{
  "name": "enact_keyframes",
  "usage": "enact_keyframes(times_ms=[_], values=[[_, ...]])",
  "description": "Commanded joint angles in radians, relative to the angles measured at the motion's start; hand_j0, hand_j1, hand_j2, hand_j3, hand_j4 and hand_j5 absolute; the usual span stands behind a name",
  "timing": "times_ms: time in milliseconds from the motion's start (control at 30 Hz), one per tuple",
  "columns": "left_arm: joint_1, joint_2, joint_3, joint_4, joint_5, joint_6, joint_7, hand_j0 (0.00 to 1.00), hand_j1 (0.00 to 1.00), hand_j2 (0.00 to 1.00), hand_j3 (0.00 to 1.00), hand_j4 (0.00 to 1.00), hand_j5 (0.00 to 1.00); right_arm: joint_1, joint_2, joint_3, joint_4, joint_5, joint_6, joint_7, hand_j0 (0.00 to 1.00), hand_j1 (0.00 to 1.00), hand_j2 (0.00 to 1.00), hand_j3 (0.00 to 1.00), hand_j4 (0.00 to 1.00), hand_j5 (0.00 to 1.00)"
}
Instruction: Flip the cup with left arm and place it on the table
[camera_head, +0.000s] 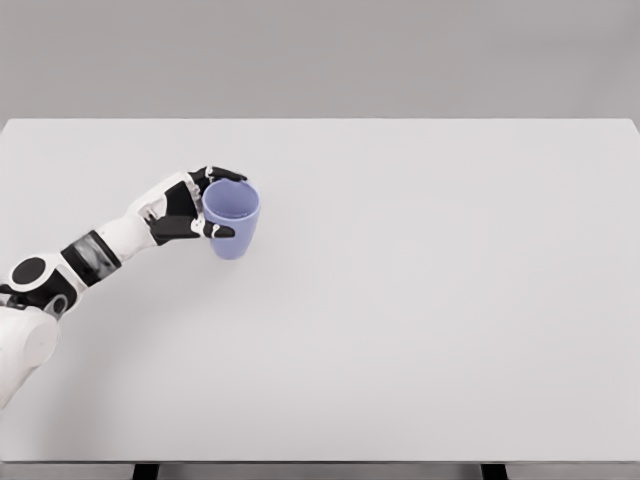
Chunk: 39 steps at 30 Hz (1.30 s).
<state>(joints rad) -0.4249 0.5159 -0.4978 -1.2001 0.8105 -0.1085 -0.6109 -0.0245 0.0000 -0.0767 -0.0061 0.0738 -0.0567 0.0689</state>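
A light purple cup (233, 220) stands upright on the white table (420, 300), left of the middle, with its open mouth facing up. My left hand (212, 203) comes in from the lower left and wraps the cup's left side: fingers curl over the far rim and the thumb presses the near wall. The right arm does not show anywhere.
The table's front edge runs along the bottom of the view, with two dark legs (146, 470) below it. A plain grey wall (320, 55) stands behind the far edge.
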Motion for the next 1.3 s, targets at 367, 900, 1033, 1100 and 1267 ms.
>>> enact_keyframes(times_ms=[367,900,1033,1100,1267], values=[[0.002,-0.007,0.001,0.005,-0.001,-0.003,0.0,0.95,0.95,0.95,0.95,0.95,0.95,0.0,0.0,0.0,0.0,0.0,0.0,0.0,1.0,1.0,1.0,1.0,1.0,1.0],[-0.011,0.009,0.054,-0.007,0.006,-0.003,0.0,1.0,1.0,1.0,1.0,1.0,1.0,0.0,0.0,0.0,0.0,0.0,0.0,0.0,1.0,1.0,1.0,1.0,1.0,1.0],[-0.015,0.01,0.068,-0.007,0.01,-0.002,0.0,1.0,1.0,1.0,1.0,1.0,1.0,0.0,0.0,0.0,0.0,0.0,0.0,0.0,1.0,1.0,1.0,1.0,1.0,1.0],[-0.032,0.033,0.081,-0.01,0.009,-0.014,0.0,1.0,1.0,1.0,1.0,1.0,1.0,-0.002,0.0,0.0,0.0,0.0,0.0,0.0,1.0,1.0,1.0,1.0,1.0,1.0],[-0.138,0.285,0.081,-0.016,-0.358,-0.195,0.0,1.0,1.0,1.0,1.0,1.0,1.0,-0.002,0.0,0.0,0.0,0.0,0.0,0.0,1.0,1.0,1.0,1.0,1.0,1.0]])
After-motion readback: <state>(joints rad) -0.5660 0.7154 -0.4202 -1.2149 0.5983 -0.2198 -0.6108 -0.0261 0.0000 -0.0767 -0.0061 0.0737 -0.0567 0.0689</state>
